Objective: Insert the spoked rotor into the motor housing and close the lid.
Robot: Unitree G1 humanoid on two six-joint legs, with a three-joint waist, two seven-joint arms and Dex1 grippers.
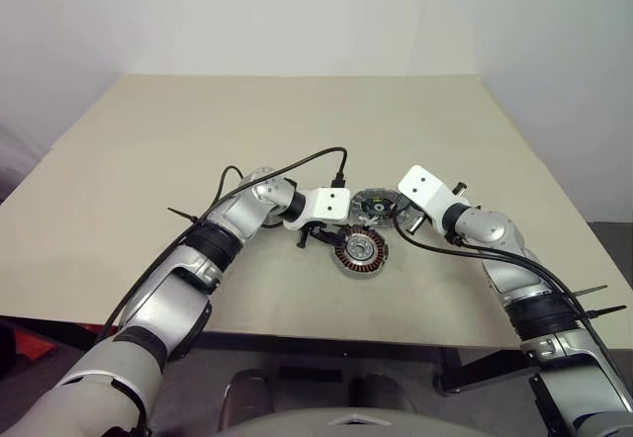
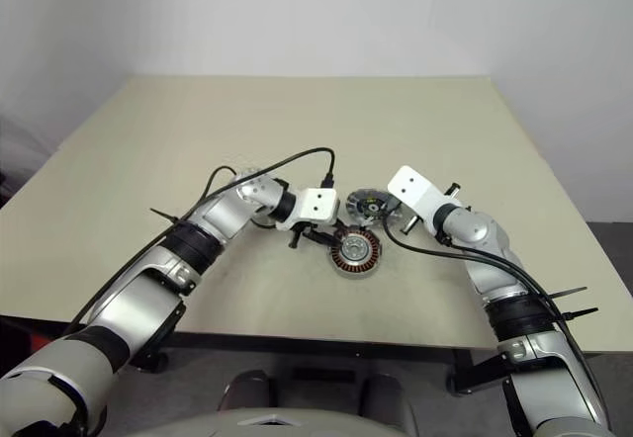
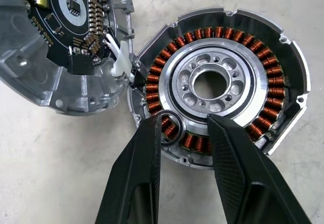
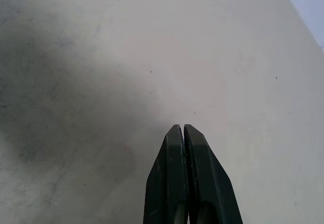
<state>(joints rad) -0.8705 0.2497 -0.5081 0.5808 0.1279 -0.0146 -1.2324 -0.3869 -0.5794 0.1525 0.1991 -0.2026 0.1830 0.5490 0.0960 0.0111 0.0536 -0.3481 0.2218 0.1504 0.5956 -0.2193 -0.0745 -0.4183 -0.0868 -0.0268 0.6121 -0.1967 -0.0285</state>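
The motor housing [image 3: 223,82], a dark disc with copper windings around a silver centre, lies on the table near its front edge. Touching it on the far side is the lid [image 3: 66,41], a grey ridged disc with a black centre. My left gripper [image 3: 185,120] hovers over the housing's rim, open, with nothing between its fingers. A small black ring [image 3: 167,127] sits on the windings at one fingertip. A silvery shape [image 2: 247,176] peeks out behind my left forearm; whether it is the spoked rotor I cannot tell. My right gripper [image 4: 182,127] is shut and empty, over bare table just right of the lid [image 1: 378,202].
The beige table [image 1: 297,121] stretches bare beyond the parts. A black cable [image 1: 316,157] loops over my left wrist, and another trails from the right wrist. The table's front edge runs on the near side of the housing [image 1: 360,250].
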